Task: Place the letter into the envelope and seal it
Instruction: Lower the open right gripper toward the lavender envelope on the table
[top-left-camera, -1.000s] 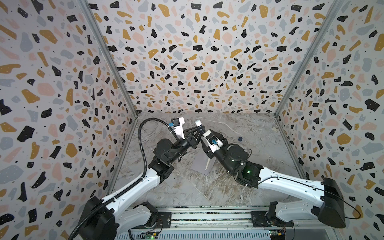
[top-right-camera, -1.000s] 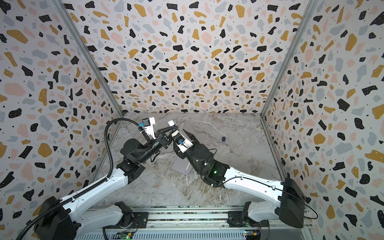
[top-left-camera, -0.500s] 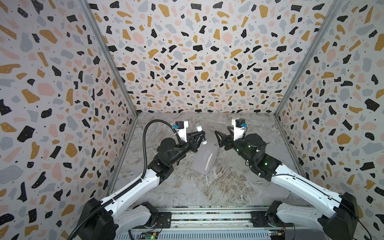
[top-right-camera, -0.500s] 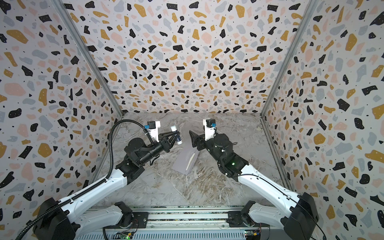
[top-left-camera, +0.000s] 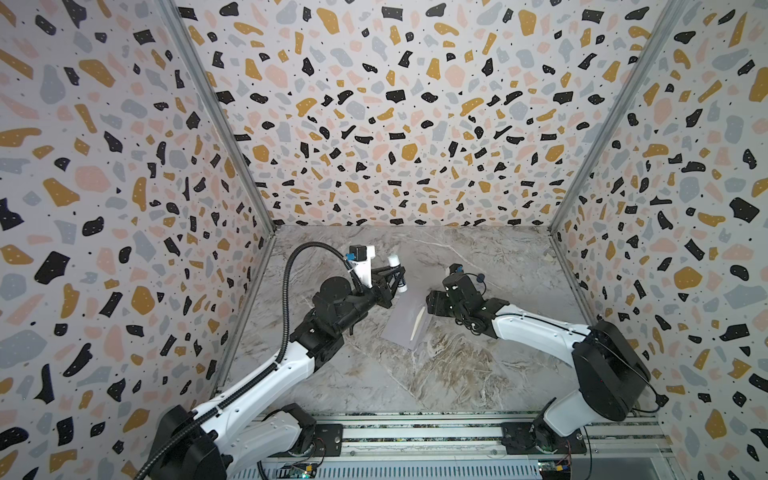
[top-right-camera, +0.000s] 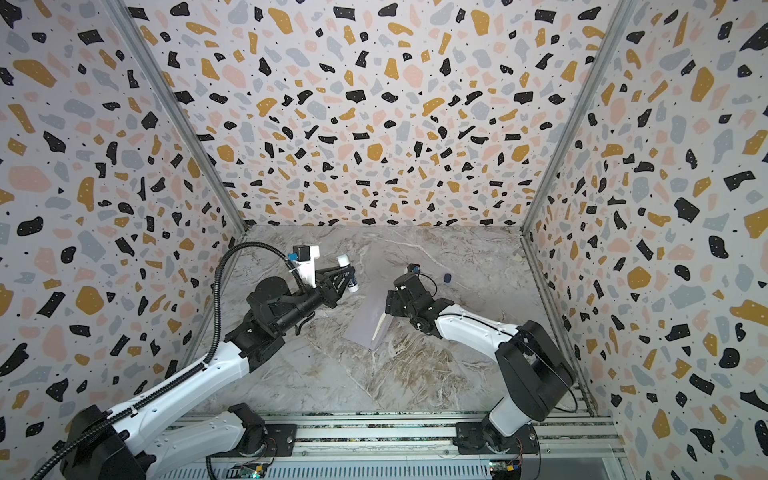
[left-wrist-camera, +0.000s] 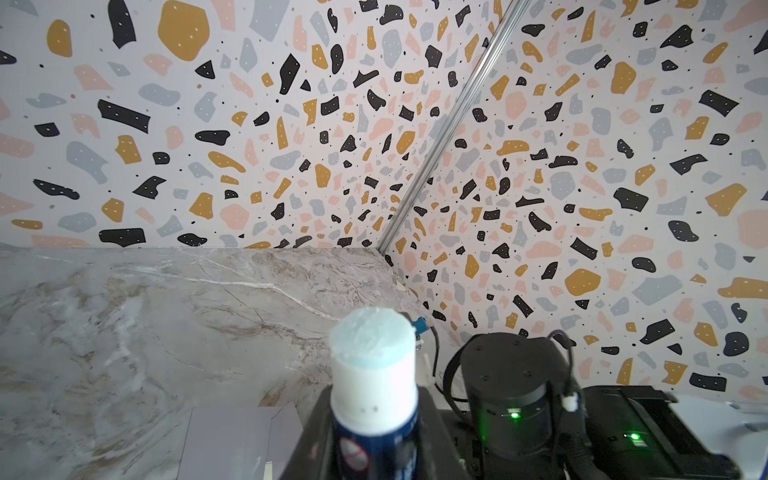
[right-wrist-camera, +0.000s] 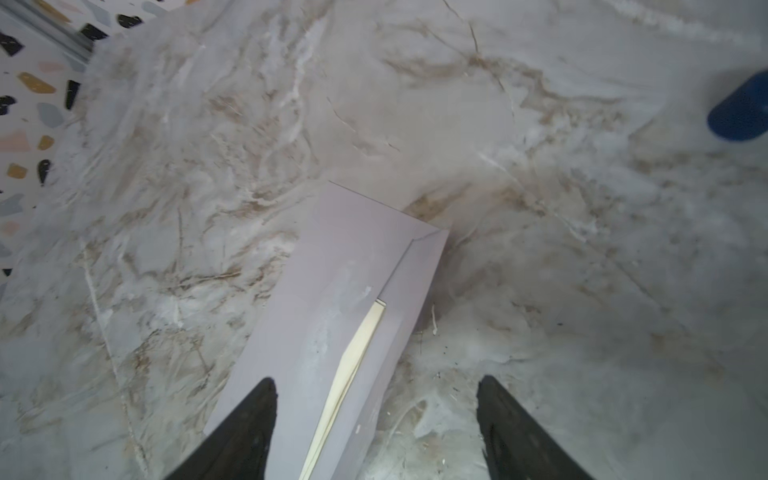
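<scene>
The lavender-grey envelope lies flat on the marble floor between the arms. Only a thin tan edge of the letter shows, in a slit along the envelope's right side. My right gripper hovers open over that side, one finger above the envelope and one above bare floor. My left gripper is raised left of the envelope's far end. It is shut on an uncapped glue stick with a pale blue tip.
A small dark blue cap lies on the floor behind the right gripper. Speckled walls close in the back and both sides. A metal rail runs along the front.
The right gripper left its spot beside the left gripper, swung back to the right, then came down over the envelope's right edge. The left gripper has kept the glue stick raised.
</scene>
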